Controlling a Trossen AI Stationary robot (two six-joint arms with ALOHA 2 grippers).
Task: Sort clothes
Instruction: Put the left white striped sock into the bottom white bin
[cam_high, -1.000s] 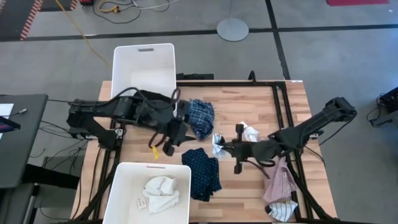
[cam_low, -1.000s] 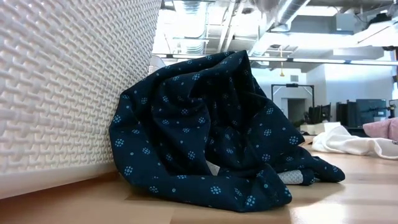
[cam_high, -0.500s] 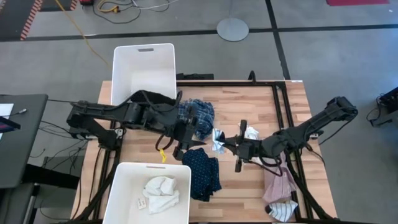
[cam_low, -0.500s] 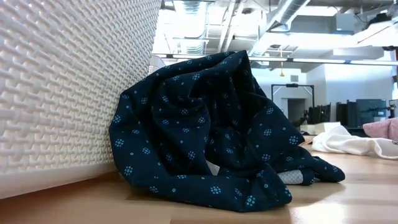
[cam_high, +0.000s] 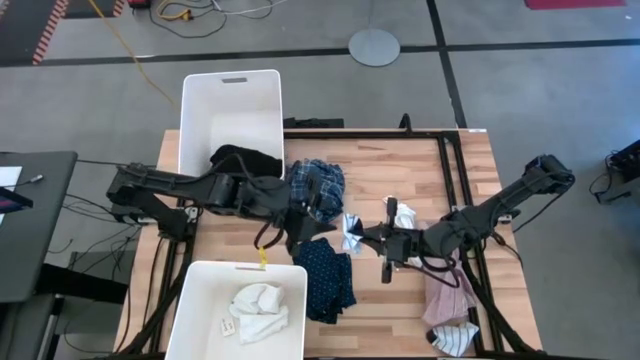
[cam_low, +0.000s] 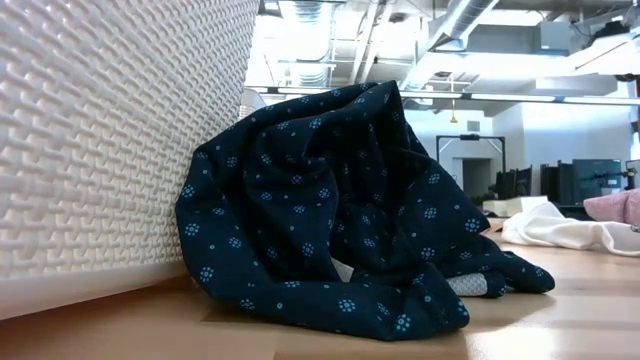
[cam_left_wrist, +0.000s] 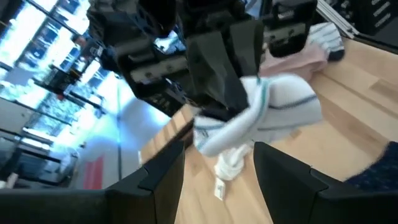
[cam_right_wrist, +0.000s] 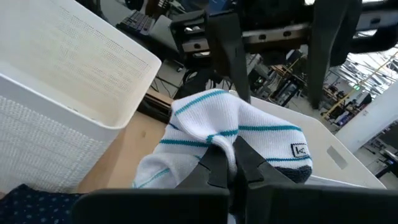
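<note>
A white sock with teal stripes (cam_high: 350, 232) is in my right gripper (cam_high: 362, 236) above the table's middle; it also shows in the right wrist view (cam_right_wrist: 236, 134). My left gripper (cam_high: 320, 228) is open just left of it, its fingers (cam_left_wrist: 165, 177) stopping short of the sock (cam_left_wrist: 261, 112). The blue plaid shirt (cam_high: 318, 185) lies behind them. The navy dotted piece (cam_high: 325, 275) lies in front, against the near bin. The black piece (cam_high: 243, 160) lies inside the far bin, at its near end. The pink shirt (cam_high: 448, 295) and a striped sock (cam_high: 455, 338) lie at the right front. My right gripper pinches a bunched fold of the sock (cam_right_wrist: 219, 144) between its two fingers (cam_right_wrist: 249, 167). The fingers come level from the table's right side. The sock bulges around the fingertips and its loose end (cam_left_wrist: 227, 165) hangs down over the wood.
A white bin (cam_high: 232, 105) stands at the far left. A second white bin (cam_high: 195, 300) at the near left holds white socks (cam_high: 258, 305). Another white sock (cam_high: 403, 215) lies right of the grippers. A black frame rail (cam_high: 455, 170) runs along the table's right side.
My left gripper has gone toward the table's right edge, away from the far bin and up to the sock held by my right gripper. The black piece now shows more uncovered inside the far bin.
</note>
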